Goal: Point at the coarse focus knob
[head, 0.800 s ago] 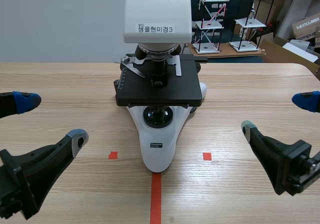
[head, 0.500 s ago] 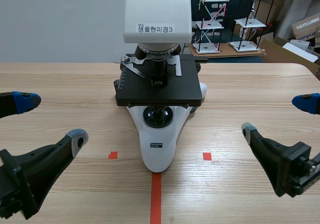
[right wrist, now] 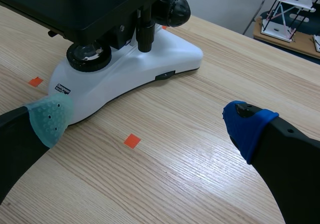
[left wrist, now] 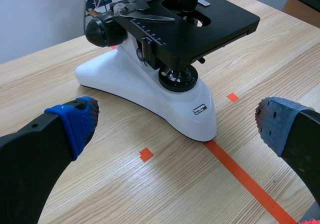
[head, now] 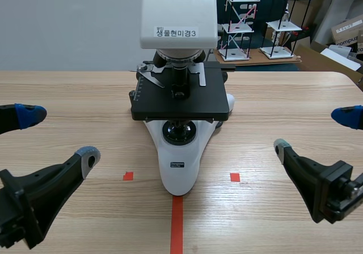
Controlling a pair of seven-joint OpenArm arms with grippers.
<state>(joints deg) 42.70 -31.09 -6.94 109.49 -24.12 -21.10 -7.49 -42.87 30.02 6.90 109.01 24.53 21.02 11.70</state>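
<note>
Wooden worktop (head: 272, 95): left hand (head: 59, 134) near front left corner, fingers spread wide, empty. Right hand (head: 313, 131) near front right corner, likewise spread, empty. Microscope (head: 178, 152) mid-worktop between them, apart from both. Black knob (left wrist: 102, 31) on its flank, behind stage.

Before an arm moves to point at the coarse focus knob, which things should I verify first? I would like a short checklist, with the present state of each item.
1. Left gripper open, holding nothing: ok.
2. Right gripper open, holding nothing: ok.
3. Both grippers apart from the white microscope with black stage: ok.
4. Large black round knob on the microscope's side seen in the left wrist view: ok. A matching black knob shows in the right wrist view.
5. Coarse knob told apart from a fine one: cannot tell.
6. Microscope upright on the light wooden table: ok.
</note>
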